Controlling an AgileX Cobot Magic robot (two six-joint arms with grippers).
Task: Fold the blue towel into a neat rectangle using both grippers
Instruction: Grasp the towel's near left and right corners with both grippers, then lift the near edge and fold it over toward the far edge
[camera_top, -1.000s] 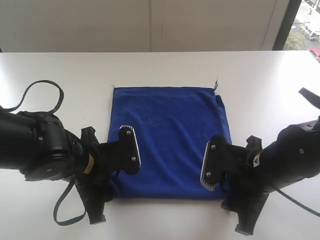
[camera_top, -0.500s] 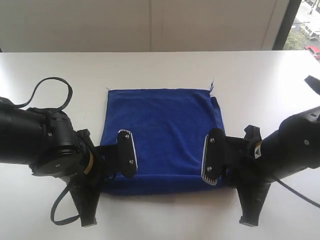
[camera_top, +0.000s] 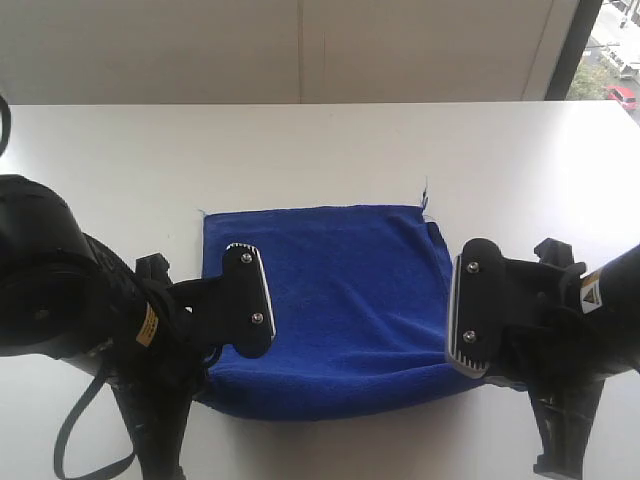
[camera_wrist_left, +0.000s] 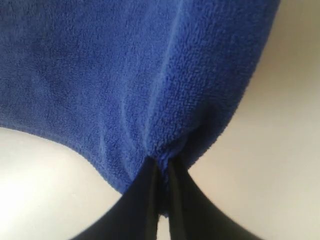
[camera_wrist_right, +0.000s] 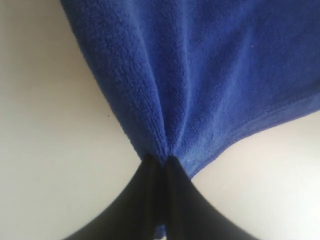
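1. Navy-blue fleece fills both wrist views. The blue towel (camera_top: 340, 300) is bunched into a pinch at each claw's fingertips and fans away from them over the white table (camera_top: 320, 140).
2. The left gripper (camera_wrist_left: 162, 167) is clamped on one near corner of the cloth, its jaws drawn together with only fabric between them. The right gripper (camera_wrist_right: 161, 161) holds the other near corner the same way.
3. A second ago both claws stood with jaws wide, low over a towel lying flat. Now they are closed and raised. The near edge has come up off the table with them and sags a little in the span between the two claws.
4. The far edge, well ahead of the fingertips, rests on the table, but it has slid towards the claws since then. The loose thread (camera_top: 425, 190) at its right corner has moved with it.
5. I judge the grasp made and the fold just beginning: the held edge must be carried forward over the cloth to meet the far edge.
6. The risk, as I see it, is that the far edge drags further or the claws travel unevenly. Either would leave the halves skewed rather than a neat rectangle.
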